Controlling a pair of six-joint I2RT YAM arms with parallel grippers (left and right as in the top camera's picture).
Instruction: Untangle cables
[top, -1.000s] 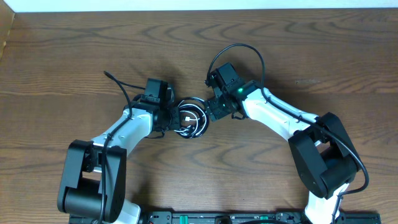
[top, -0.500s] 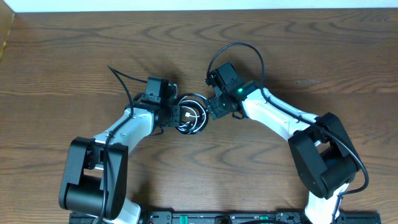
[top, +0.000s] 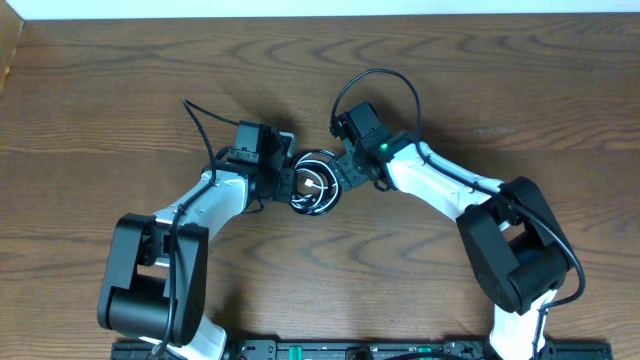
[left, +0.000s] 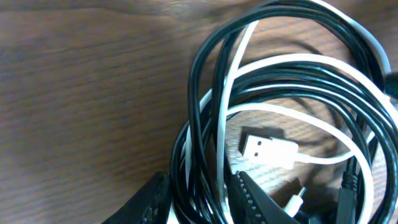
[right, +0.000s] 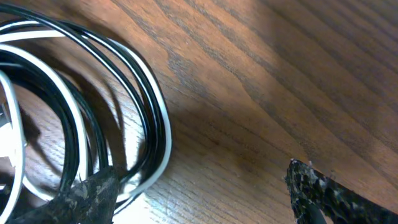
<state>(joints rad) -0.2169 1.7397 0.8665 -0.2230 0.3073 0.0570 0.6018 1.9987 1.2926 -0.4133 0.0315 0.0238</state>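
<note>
The cables (top: 316, 186) form a small coil of black and white cords in the middle of the wooden table, between my two grippers. My left gripper (top: 291, 186) is at the coil's left side. In the left wrist view the left gripper (left: 200, 202) is shut on a bunch of black and white strands of the cables (left: 280, 81), and a white flat plug (left: 264, 149) lies inside the loop. My right gripper (top: 340, 175) stands open at the coil's right edge. In the right wrist view one of its fingers (right: 87, 196) rests by the outer strands of the cables (right: 146, 93), with those strands and bare wood between its jaws.
Thick black arm wires (top: 378, 74) (top: 200, 125) arch over the right arm and stick up behind the left arm. The table's back edge (top: 320, 16) meets a white strip. The arms' base rail (top: 330, 350) runs along the front edge.
My left gripper has shifted right and slightly back with the coil in its grip, bringing it against the right gripper. The right gripper's jaws have spread wider.
</note>
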